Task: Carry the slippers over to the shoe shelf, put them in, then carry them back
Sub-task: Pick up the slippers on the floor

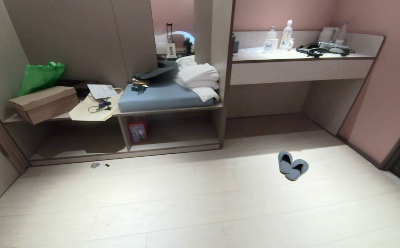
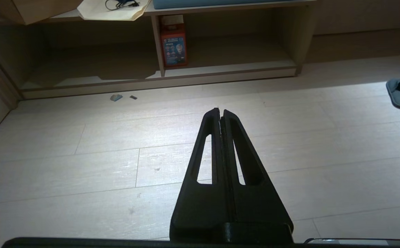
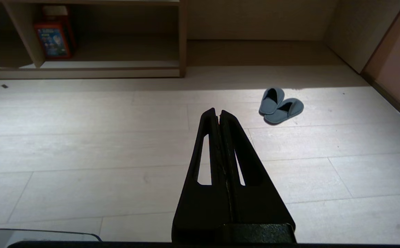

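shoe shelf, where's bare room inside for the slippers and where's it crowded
The shoe shelf is bare from the red box, which stands against its left divider, across to its right wall. The wider cubby alongside looks bare too, though shadowed. The bench top above is crowded: cardboard box, papers, blue cushion, towels. The slippers lie on open floor.

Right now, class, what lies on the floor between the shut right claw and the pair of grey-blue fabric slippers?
Nothing: the right wrist view shows only bare pale floorboards between the right claw and the slippers.
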Tool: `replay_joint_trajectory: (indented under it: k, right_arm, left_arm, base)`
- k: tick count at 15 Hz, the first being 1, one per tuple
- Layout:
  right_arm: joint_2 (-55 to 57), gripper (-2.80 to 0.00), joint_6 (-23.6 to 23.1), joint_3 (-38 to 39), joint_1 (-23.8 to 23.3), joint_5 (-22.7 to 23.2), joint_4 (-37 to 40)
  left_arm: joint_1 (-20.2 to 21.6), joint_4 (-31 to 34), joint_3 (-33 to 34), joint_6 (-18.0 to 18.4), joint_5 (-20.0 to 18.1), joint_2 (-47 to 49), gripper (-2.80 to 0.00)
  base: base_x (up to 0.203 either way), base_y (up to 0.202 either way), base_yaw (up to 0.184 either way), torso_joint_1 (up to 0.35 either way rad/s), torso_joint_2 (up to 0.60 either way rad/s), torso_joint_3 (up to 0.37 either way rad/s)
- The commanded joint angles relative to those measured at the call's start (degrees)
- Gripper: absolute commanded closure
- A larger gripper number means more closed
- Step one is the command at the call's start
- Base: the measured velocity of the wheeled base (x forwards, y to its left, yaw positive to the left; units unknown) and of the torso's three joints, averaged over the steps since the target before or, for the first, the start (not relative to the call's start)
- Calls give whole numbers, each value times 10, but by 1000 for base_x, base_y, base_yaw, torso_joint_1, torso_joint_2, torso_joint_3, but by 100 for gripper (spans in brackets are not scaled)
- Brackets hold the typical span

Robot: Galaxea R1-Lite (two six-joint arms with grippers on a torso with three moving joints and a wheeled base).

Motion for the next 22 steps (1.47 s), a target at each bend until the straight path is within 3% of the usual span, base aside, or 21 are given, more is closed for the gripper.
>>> replay_joint_trajectory:
  k: [1, 22]
  right_arm:
    - [0, 0, 0, 0, 0, 0, 0]
    - [0, 0, 0, 0, 0, 0, 0]
  left_arm:
    - [0, 0, 0, -1, 0, 0, 0]
    - [0, 0, 0, 0, 0, 0, 0]
  base:
    - [193, 0, 0, 2, 3, -2]
    - [197, 0, 0, 3, 2, 3]
